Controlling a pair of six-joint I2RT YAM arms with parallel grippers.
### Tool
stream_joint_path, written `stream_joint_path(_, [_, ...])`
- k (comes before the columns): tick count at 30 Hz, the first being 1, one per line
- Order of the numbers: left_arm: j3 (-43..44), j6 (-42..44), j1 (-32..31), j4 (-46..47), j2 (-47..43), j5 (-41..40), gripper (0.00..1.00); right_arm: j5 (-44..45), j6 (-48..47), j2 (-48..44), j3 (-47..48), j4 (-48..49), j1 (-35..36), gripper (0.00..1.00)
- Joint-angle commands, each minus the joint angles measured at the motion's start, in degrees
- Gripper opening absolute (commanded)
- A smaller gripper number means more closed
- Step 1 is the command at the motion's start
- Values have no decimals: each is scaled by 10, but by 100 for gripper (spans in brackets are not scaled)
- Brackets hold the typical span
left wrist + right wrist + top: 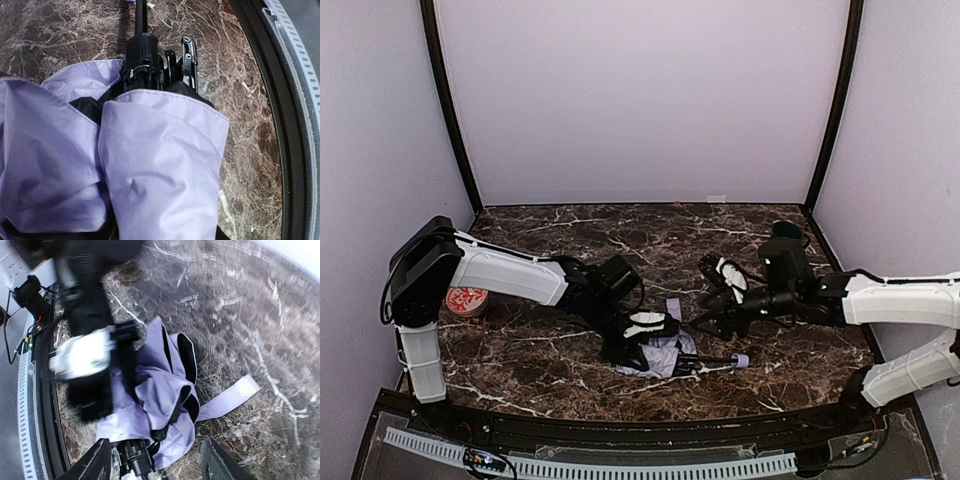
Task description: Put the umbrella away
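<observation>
The right gripper (156, 452) has its fingers (98, 465) spread wide, one on each side of the umbrella (150, 405) at its black hub end, and they appear to touch nothing. The left gripper (636, 342) sits on the bunched fabric at the umbrella's opposite end. In its own wrist view lavender cloth hides its fingers, so I cannot tell whether they are clamped.

The umbrella lies collapsed but loose on the table (620, 230), with the near rim (275, 110) just beside it. Its shaft (140, 15) and knob (741, 359) point toward the right arm's side. The strap (227, 400) trails flat from the umbrella's far side.

The step in hand looks like gathering the canopy for wrapping. To do it well, the left gripper should pin the fabric low while the right closes on the hub (142, 60) or shaft. Cloth alone would likely slip. The ribs beside the hub stick out and could snag a finger, so the approach is best made along the shaft. The strap should be left free.
</observation>
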Motion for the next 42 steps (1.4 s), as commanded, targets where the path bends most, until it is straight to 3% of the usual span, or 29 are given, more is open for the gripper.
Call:
stream_joint_path(1, [-16, -32, 9, -196, 91, 28, 18, 119, -104, -103, -90, 130, 78, 61])
stream_joint_path(5, [-5, -42, 15, -202, 102, 43, 18, 197, -188, -107, -128, 182, 164, 63])
stream_joint_path(10, [11, -39, 22, -219, 117, 50, 18, 277, -301, 6, -81, 165, 240, 66])
stream_joint_path(22, [32, -39, 34, -238, 145, 64, 17, 313, -356, 208, -2, 100, 252, 73])
stream_joint_path(24, [31, -40, 36, -238, 147, 68, 17, 313, -365, 225, -3, 87, 252, 66])
stream_joint_path(28, [37, -30, 38, -249, 147, 81, 17, 309, -344, 234, 9, 68, 252, 36])
stream_joint_path(29, [42, -33, 39, -248, 144, 75, 22, 298, -333, 231, 12, 65, 252, 30])
stream_joint_path(31, [39, -77, 47, -198, 117, 27, 43, 274, -308, 225, 14, 55, 251, 21])
stream_joint_path(34, [-2, -155, 79, -38, 33, -14, 75, 244, -263, 229, 7, 38, 239, 11])
stream_joint_path(36, [-53, -158, 82, 63, -40, -31, 98, 218, -243, 232, -4, 42, 234, 8])
stream_joint_path(42, [-237, -147, 83, 290, -274, -115, 99, 141, -201, 244, 21, 3, 208, 3])
